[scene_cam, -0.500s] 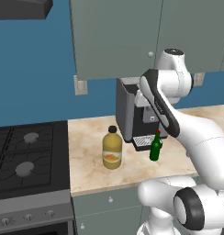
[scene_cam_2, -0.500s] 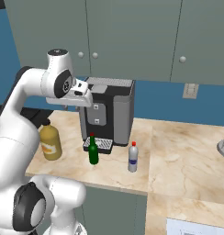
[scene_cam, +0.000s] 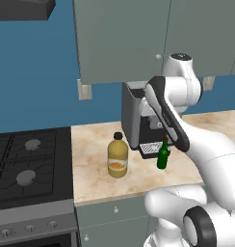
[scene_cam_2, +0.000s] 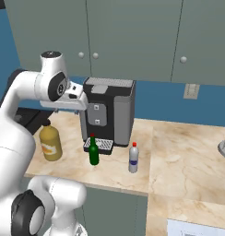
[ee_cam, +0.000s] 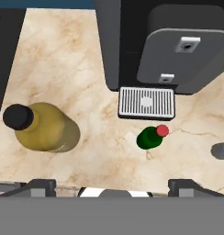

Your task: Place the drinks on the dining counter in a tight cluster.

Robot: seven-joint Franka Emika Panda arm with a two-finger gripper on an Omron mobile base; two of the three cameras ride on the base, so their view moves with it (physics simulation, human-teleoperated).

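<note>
Overhead approach to the drinks, all three standing upright on the marble kitchen counter [scene_cam: 90, 178]. The gripper [ee_cam: 111, 186] hangs high above the counter with its jaws spread wide and nothing between them; its two dark finger tips [ee_cam: 38, 186] rise at the lower edge of the hand view.

Almost directly beneath the gripper, slightly toward the coffee machine [scene_cam_2: 109, 113], stands the slim dark green bottle [ee_cam: 149, 137], red cap up, just in front of the machine's drip grille [ee_cam: 146, 103]. To one side of the gripper, toward the stove [scene_cam: 28, 164], is the squat amber-yellow bottle [ee_cam: 45, 128] with a black cap. To the other side, near the frame edge, the small silver-white bottle [scene_cam_2: 133, 158] with a red cap stands apart from the green one.

Handling, as a judgement: all three look rigid with smooth, probably slippery walls. The green bottle is narrow and tall for its footprint, so it should be light but easy to tip; a hold across the body below the shoulder seems safer than the tapering neck. The amber bottle is the broadest and likely the heaviest; its belly may be near the limit of the open jaws, so the neck under the cap may be the better hold. The dining counter lies outside these views, so every drink has yet to be carried.
</note>
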